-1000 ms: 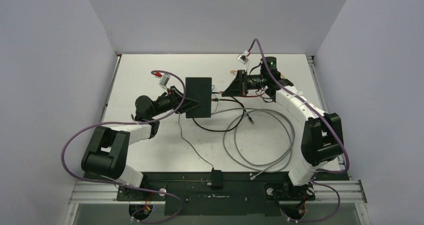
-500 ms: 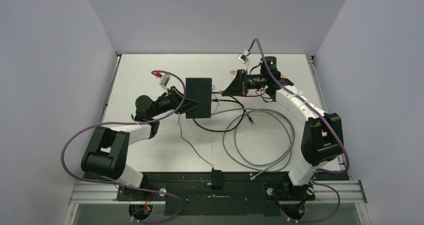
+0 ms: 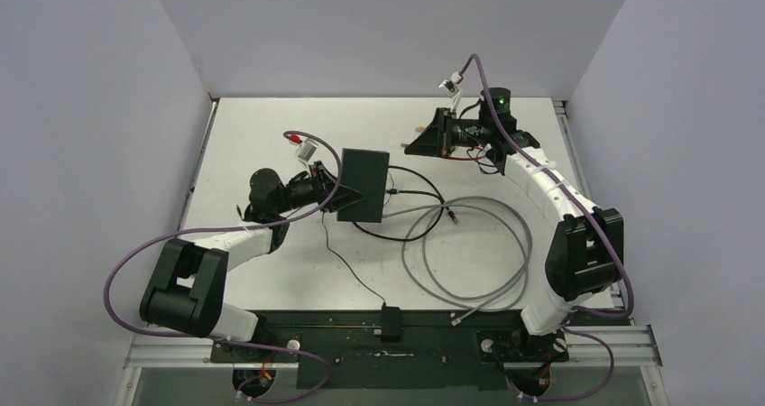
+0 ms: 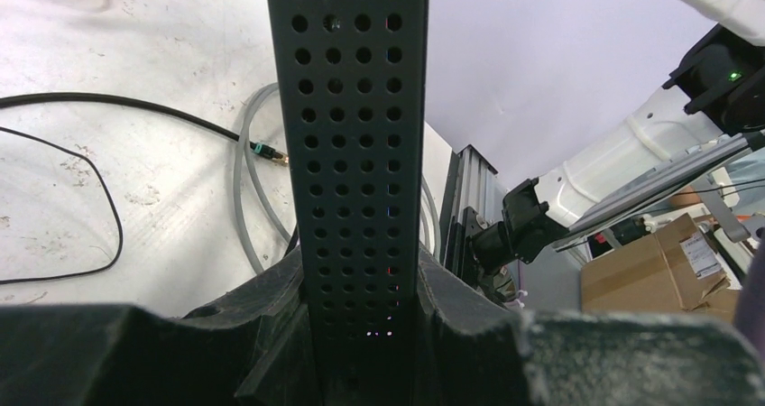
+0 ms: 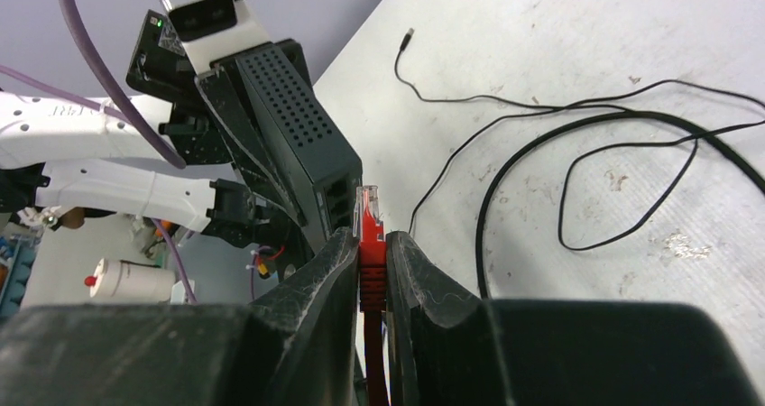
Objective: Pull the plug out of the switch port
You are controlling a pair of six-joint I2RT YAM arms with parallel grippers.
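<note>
You are gripping switch (image 4: 347,135) by one edge with left claw (image 4: 361,329): flat matte-black box, side perforated with round holes; switch held up above centre of scuffed white bench (image 3: 262,126); right claw (image 5: 372,248) clenching red plug (image 5: 370,235), clear-tipped, out of port, near switch's port face; grey cable (image 3: 469,284) lying looped alongside; black cable (image 3: 397,235) curling beside it.

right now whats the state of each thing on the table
switch, gripped at its edge by the left gripper
red plug, out of the port, clamped in the right gripper
grey cable, lying in a loose coil, one end unplugged
</note>
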